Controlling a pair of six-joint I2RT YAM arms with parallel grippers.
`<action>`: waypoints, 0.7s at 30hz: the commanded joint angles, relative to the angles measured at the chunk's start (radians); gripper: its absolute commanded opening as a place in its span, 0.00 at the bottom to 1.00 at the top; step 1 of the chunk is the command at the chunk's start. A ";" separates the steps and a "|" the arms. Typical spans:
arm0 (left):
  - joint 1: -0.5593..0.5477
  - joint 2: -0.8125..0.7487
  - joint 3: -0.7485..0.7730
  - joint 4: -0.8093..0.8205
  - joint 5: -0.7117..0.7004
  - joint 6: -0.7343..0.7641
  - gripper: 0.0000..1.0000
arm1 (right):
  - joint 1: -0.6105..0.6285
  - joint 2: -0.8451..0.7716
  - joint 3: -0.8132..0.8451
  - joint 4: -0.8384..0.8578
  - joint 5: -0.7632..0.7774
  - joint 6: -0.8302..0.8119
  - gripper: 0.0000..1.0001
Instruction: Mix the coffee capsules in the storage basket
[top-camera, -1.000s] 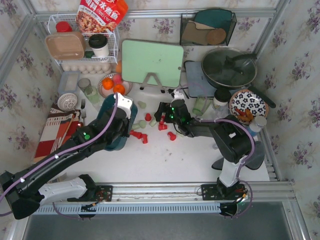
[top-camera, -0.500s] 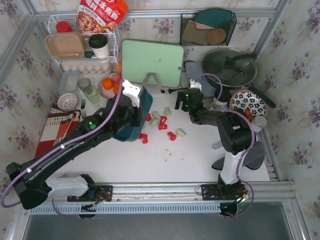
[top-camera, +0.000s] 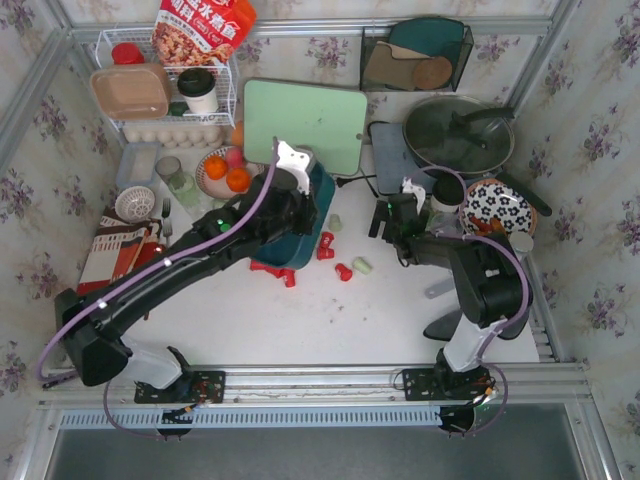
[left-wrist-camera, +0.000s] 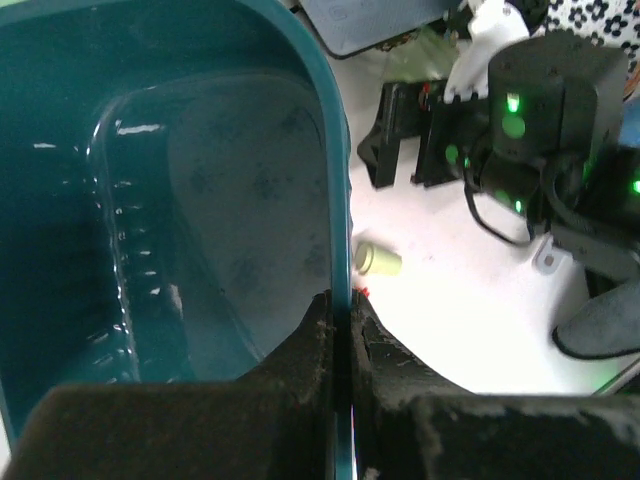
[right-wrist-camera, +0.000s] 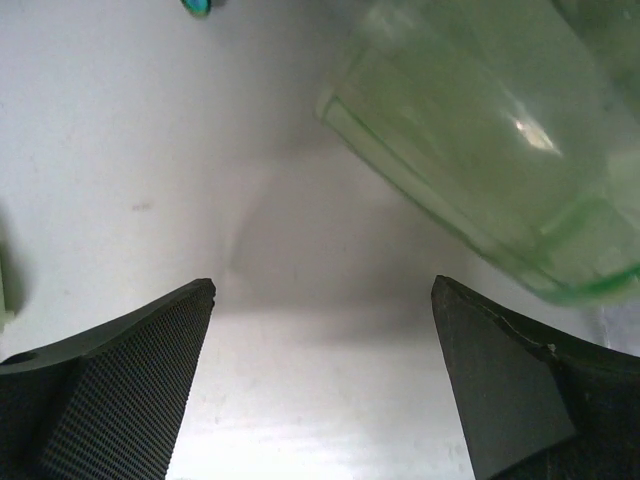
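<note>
The dark teal storage basket (top-camera: 312, 222) is lifted and tilted over the middle of the table, and my left gripper (top-camera: 303, 196) is shut on its rim. In the left wrist view the fingers (left-wrist-camera: 340, 305) pinch the basket wall (left-wrist-camera: 200, 200), and the inside that shows holds no capsules. Red capsules (top-camera: 326, 246) and pale green capsules (top-camera: 362, 265) lie scattered on the white table beside and below the basket. One green capsule (left-wrist-camera: 378, 260) shows past the rim. My right gripper (top-camera: 384, 216) is open and empty to the right of the capsules, and its jaws (right-wrist-camera: 322, 290) stand wide over bare table.
A pale green glass (right-wrist-camera: 500, 150) lies just ahead of the right gripper. A green cutting board (top-camera: 305, 125) stands behind the basket, with a plate of oranges (top-camera: 225, 172) to its left. A pan (top-camera: 458, 135) and a flowered bowl (top-camera: 497, 210) are at the right.
My left arm has carried the basket up and to the right, away from the near left. My right gripper has drawn back to the right, away from the capsules.
</note>
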 joint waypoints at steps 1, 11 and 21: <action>-0.001 0.064 0.041 0.073 -0.030 -0.048 0.00 | 0.023 -0.067 -0.042 -0.064 0.002 0.030 0.98; -0.002 0.064 0.034 0.054 -0.114 -0.035 0.00 | 0.221 -0.243 -0.246 0.007 -0.169 0.233 0.99; -0.001 0.070 0.052 0.031 -0.155 -0.025 0.00 | 0.405 -0.274 -0.254 0.133 -0.249 0.416 0.99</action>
